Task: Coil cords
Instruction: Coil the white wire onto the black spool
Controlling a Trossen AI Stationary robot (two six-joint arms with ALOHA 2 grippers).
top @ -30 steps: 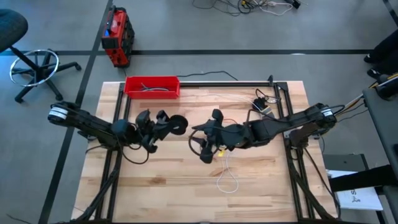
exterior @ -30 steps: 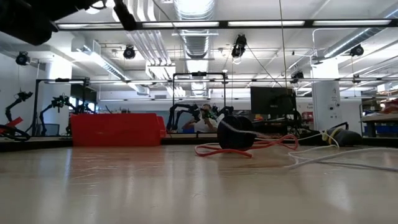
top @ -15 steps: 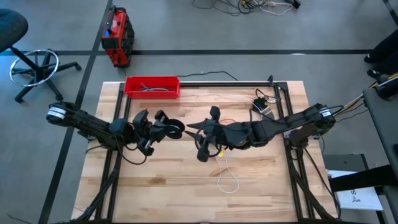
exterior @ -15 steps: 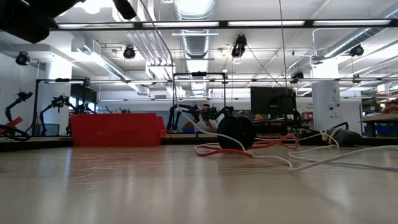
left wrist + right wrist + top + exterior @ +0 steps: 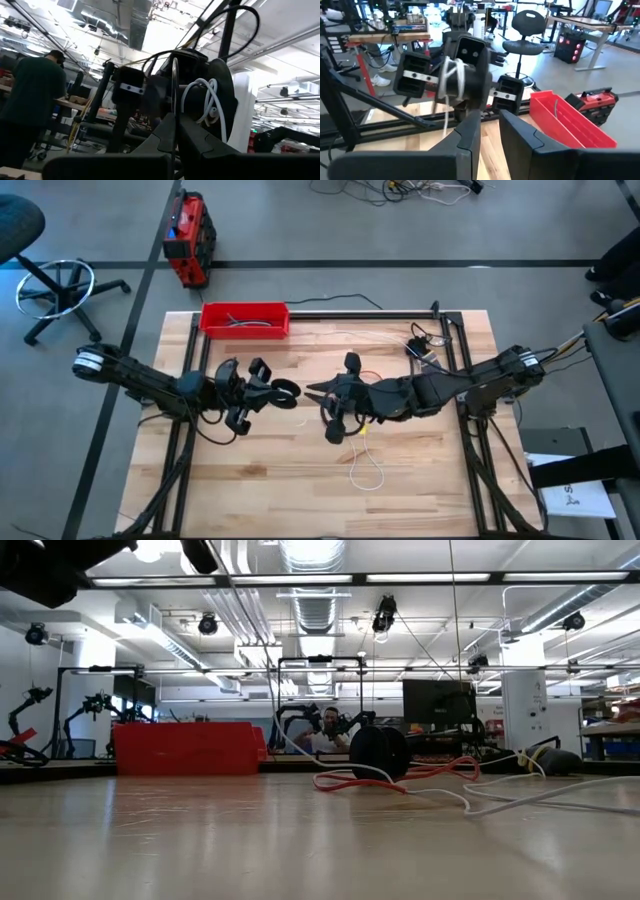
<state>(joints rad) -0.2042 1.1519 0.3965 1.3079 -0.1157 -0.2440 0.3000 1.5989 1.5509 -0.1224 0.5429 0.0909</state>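
Left gripper clamps black disc wound with white cord mid-table; right gripper just beside, slightly parted, empty. Red cord behind. Far left, red tray holds grey cables.

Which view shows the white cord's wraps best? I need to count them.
The right wrist view: the white cord crosses the disc held by the left gripper. The left wrist view shows loops edge-on, the high view only loose cord, the low view trailing strands.
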